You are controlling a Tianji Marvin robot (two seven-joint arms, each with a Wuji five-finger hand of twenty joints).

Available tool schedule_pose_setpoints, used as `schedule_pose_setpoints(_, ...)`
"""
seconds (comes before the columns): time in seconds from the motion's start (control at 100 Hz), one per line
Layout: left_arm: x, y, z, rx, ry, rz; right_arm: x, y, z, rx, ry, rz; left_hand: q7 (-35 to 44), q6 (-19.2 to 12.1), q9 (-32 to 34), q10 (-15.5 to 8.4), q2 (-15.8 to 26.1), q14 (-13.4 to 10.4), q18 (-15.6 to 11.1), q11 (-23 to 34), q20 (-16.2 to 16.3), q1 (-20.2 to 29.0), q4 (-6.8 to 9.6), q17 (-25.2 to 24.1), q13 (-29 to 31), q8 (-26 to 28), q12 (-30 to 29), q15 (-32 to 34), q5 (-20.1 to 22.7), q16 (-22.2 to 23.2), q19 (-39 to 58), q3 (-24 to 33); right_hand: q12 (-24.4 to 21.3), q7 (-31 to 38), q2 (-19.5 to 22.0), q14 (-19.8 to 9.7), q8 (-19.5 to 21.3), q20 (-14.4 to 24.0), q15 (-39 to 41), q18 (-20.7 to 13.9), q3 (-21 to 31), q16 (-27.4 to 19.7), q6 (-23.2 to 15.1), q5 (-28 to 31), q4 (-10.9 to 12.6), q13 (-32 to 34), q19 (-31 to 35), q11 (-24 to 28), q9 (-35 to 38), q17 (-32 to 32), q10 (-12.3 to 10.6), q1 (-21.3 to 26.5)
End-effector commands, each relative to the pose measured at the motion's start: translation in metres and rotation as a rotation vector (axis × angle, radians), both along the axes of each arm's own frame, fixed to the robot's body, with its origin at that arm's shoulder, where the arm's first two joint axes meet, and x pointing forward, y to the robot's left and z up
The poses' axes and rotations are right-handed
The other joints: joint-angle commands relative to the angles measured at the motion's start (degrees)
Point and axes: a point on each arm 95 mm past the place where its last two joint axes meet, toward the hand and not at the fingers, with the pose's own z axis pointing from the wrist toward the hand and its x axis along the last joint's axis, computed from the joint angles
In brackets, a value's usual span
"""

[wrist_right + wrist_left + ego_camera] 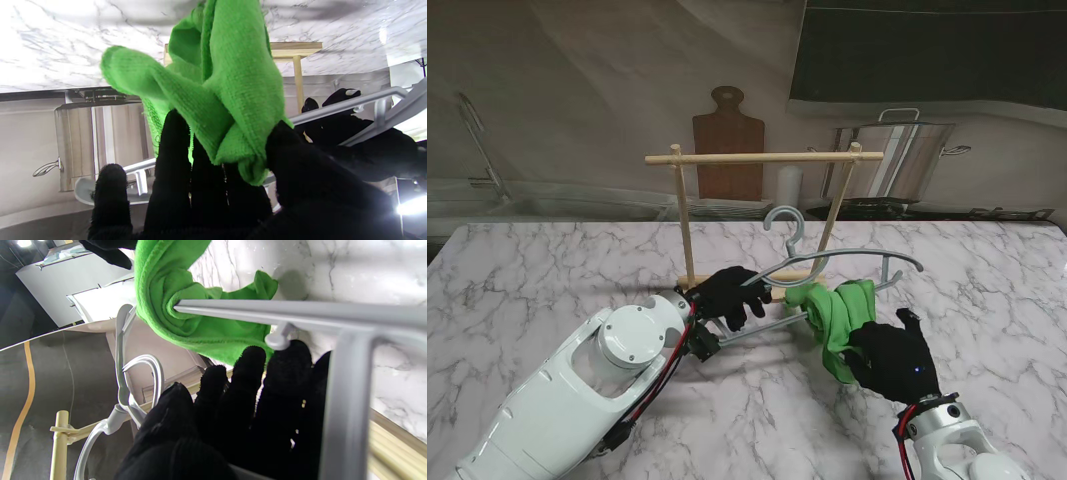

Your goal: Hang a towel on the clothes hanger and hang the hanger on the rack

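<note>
Now right hand point(893, 355) gripping towel point(839, 310), left hand hanger point(847, 262)

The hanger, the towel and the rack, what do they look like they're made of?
Hanger: probably plastic, maybe painted metal; smooth matte grey bars.
Towel: soft fuzzy fabric, likely microfibre; the knit shows.
Rack: pale unfinished-looking wood, round dowels.

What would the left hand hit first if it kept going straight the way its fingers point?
Probably the green towel bunched on the hanger bar just past the left hand fingertips; depth between them is unclear.
</note>
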Motion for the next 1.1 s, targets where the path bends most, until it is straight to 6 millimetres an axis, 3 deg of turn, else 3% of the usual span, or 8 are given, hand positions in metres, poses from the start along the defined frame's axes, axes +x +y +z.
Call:
schedule_pose_setpoints(0.0,-0.004,-0.004,0.005,-0.006,-0.004,-0.038,0.001,0.000,-0.008,0.011,0.004,-0.008,-0.19,0.15,1.36,0.61,4.26,2.14,1.36,0.93,-0.80,3.35,-0.36,1.66,2.24,0.70,0.27,1.90,1.99,0.02,20.69,-0.80,-0.75,0.03,1.68,0.36,-2.15,0.45,-0.18,0.68,1.22,0.20,-5.54,0.65,0.44,0.44,-1.05,-1.73,-0.56,-0.73,-0.49,1.74)
schedule_pose_setpoints(0.33,-0.010,-0.013,-0.008,0.009,0.040,-0.098,0.001,0.000,-0.007,0.067,-0.056,-0.007,-0.53,0.07,1.34,0.66,4.23,2.23,1.37,0.77,-0.90,3.28,-0.36,1.65,2.18,0.81,0.22,1.75,2.13,-0.08,20.74,-0.84,-0.96,1.38,2.13,0.11,-2.87,0.78,0.82,0.37,0.07,0.66,-6.16,0.01,0.50,0.50,-1.00,-0.40,-0.78,-0.71,-0.69,2.10)
schedule_pose_setpoints(0.48,-0.010,-0.013,-0.005,-0.001,0.021,-0.081,-0.001,-0.003,-0.009,0.024,0.027,0.024,-0.59,-0.03,1.36,0.65,4.27,2.17,1.41,0.75,-0.97,3.27,-0.35,1.50,2.17,0.93,0.23,1.75,2.12,-0.08,20.62,-0.83,-4.23,-2.00,1.74,0.87,-7.54,1.54,-0.88,0.91,-0.97,-0.03,-8.04,-1.36,1.87,-1.37,-0.77,-3.92,-2.11,-1.09,-0.23,-5.18)
schedule_pose_setpoints(0.62,-0.009,-0.010,0.001,-0.005,-0.010,-0.067,-0.002,-0.005,-0.010,-0.005,0.084,0.046,-0.57,-0.11,1.38,0.52,4.23,1.99,1.37,0.78,-0.98,3.27,-0.34,1.61,2.31,1.05,0.27,1.90,2.15,-0.01,20.66,-0.82,-7.27,-12.00,2.66,1.42,-7.30,2.32,-3.70,1.30,-7.05,-0.85,-7.91,-0.40,5.41,-3.44,-0.60,-8.87,-4.03,-1.74,0.18,-11.88)
schedule_pose_setpoints(0.67,-0.009,-0.009,0.003,-0.003,-0.022,-0.063,-0.002,-0.005,-0.010,-0.007,0.088,0.051,-0.59,-0.13,1.34,0.51,4.22,1.87,1.21,0.81,-0.99,3.22,-0.34,1.78,2.42,1.09,0.30,1.98,2.10,0.01,20.73,-0.84,-8.65,-16.92,3.53,1.54,-6.18,2.47,-4.44,1.46,-8.50,-1.00,-7.56,-0.06,8.31,-3.78,-0.56,-10.68,-4.40,-1.84,0.25,-14.05)
schedule_pose_setpoints(0.89,-0.010,-0.009,0.004,-0.019,-0.067,-0.043,-0.008,-0.010,-0.008,-0.085,0.207,0.091,-0.39,-0.66,1.19,-0.06,4.51,1.51,0.95,1.09,-1.00,3.01,-0.32,2.03,2.48,1.47,0.51,2.40,1.82,0.22,20.97,-0.83,-13.79,-27.61,8.20,1.93,-9.75,2.89,-9.75,1.98,-22.55,-2.77,-13.79,-8.66,8.65,-10.33,-0.89,-19.16,-12.08,-4.40,0.23,-19.17)
schedule_pose_setpoints(1.03,-0.009,-0.011,0.003,-0.033,-0.114,-0.031,-0.010,-0.011,-0.008,-0.114,0.233,0.108,-0.02,-1.51,0.69,-0.87,4.69,0.49,-0.09,1.57,-0.86,2.58,-0.21,2.35,2.70,1.99,0.92,3.29,1.39,0.67,21.53,-0.83,-15.55,-30.38,9.99,1.80,-12.13,2.90,-11.57,2.16,-25.75,-3.46,-15.99,-13.81,8.64,-11.82,-1.14,-21.57,-14.63,-5.26,-0.09,-21.46)
schedule_pose_setpoints(1.09,-0.009,-0.012,0.002,-0.029,-0.145,-0.038,-0.010,-0.012,-0.008,-0.116,0.230,0.110,0.34,-2.45,0.44,-1.61,4.65,-0.46,-0.83,1.91,-0.91,2.15,-0.09,2.89,3.07,2.31,1.18,3.66,1.24,0.78,21.76,-0.80,-15.91,-31.51,10.09,1.76,-12.99,2.94,-11.84,2.23,-26.07,-3.55,-14.38,-16.19,8.70,-11.83,-1.08,-21.89,-14.81,-5.19,-0.03,-21.83)
